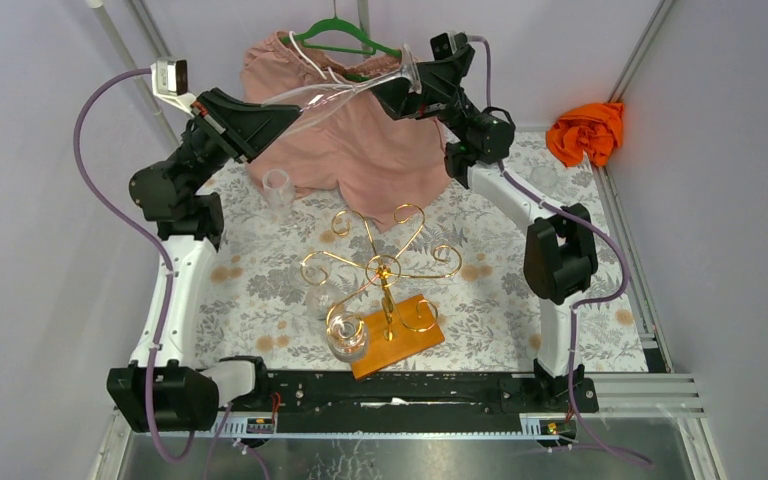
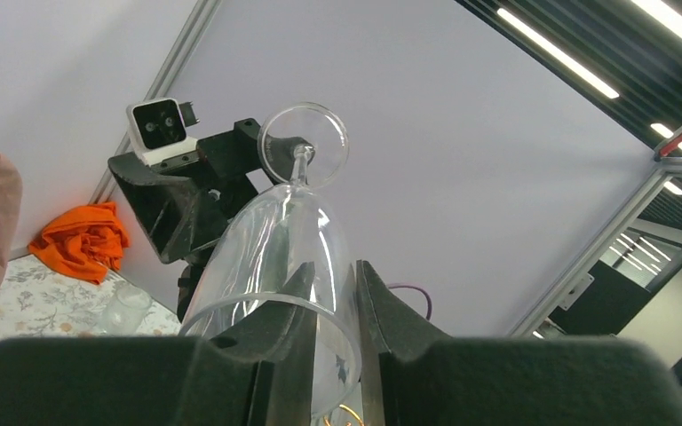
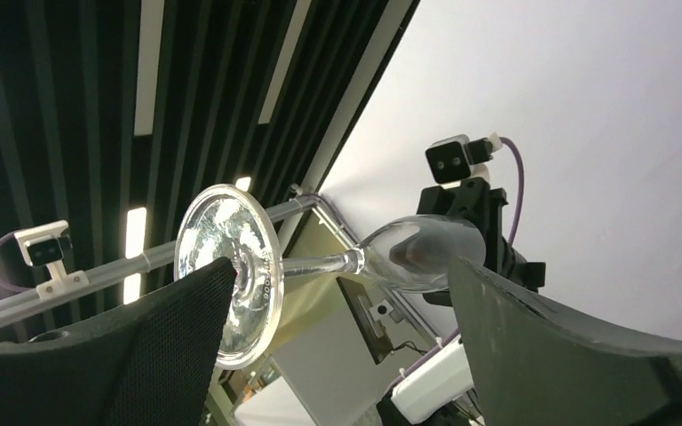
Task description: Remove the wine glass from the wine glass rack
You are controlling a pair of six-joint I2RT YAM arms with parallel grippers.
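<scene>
aloft — left gripper [image 2: 333, 275] on wine glass [image 2: 271, 232]

We see a bench [image 1: 260, 290] under a grey floral cover. The wine glass rack [image 1: 385, 270] stands at lower centre on its wooden base, a clear glass [image 1: 347, 335] just beside the base's left end. A clear cup [image 1: 277, 186] stands at upper left; a crumpled orange cloth [image 1: 586, 131] lies at upper right.
</scene>
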